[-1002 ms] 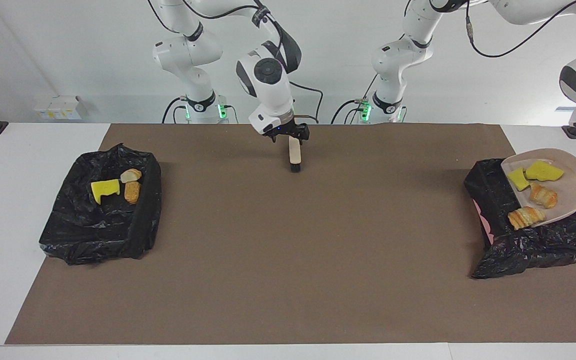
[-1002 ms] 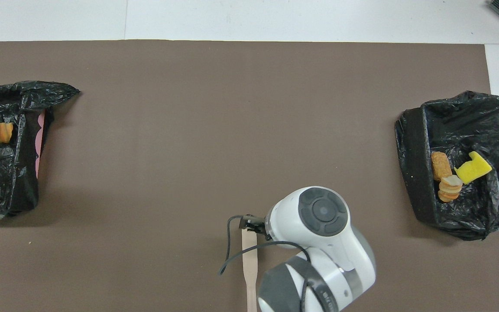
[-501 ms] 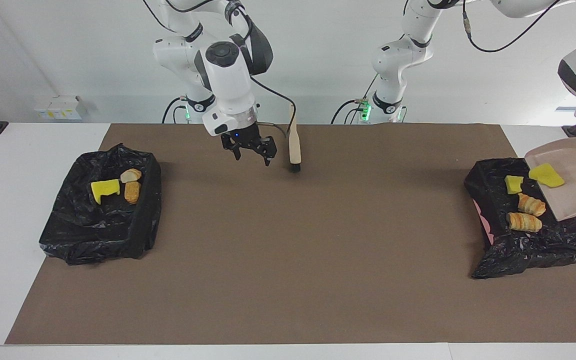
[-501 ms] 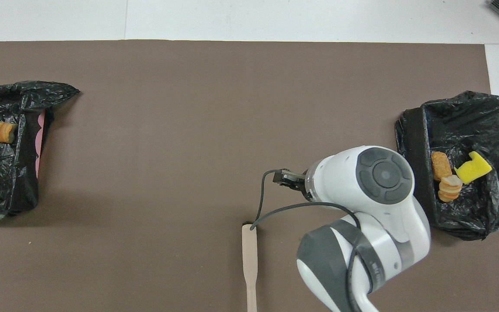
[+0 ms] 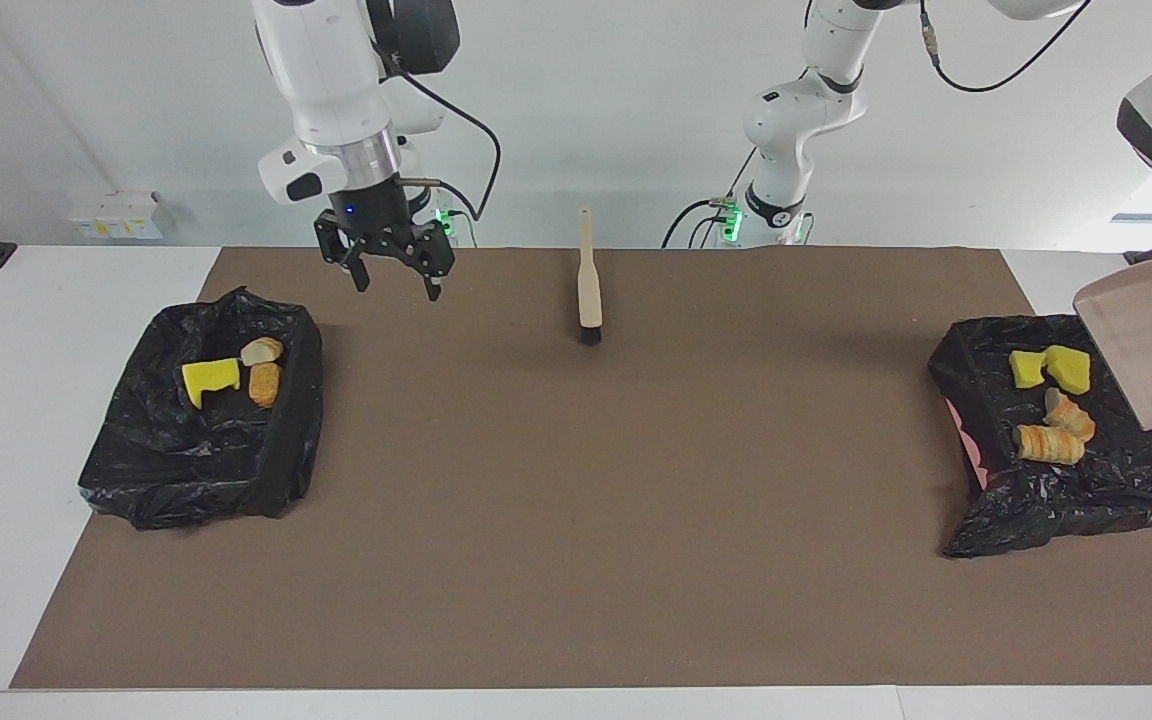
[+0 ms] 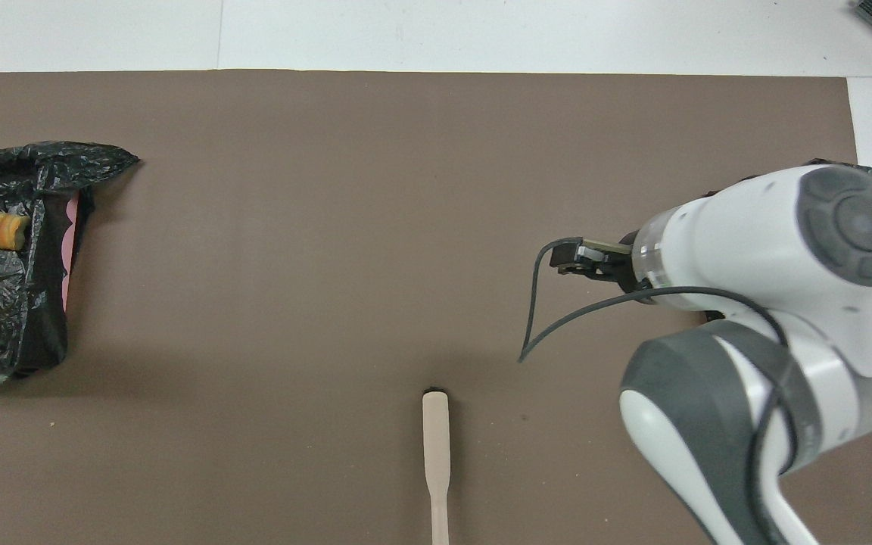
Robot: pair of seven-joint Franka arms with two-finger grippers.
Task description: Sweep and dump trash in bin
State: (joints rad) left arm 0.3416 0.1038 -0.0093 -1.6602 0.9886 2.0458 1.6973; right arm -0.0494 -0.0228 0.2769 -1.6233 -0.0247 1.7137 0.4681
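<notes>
Scraps: four in one bin (image 5: 976, 370), three in another (image 5: 291, 420); right gripper (image 5: 391, 275) spread (holding nothing).

Bright, even overhead light lit both views sharply, with only soft shadows hugging the brush (image 5: 589, 290) on the matte brown mat (image 5: 576, 560), faint sheen on the black bin liner (image 5: 196, 450), no blur.

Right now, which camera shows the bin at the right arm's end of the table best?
The facing view: that bin is fully visible, with three scraps lying inside. In the overhead view the right arm covers nearly all of it, leaving only slivers of black liner.
</notes>
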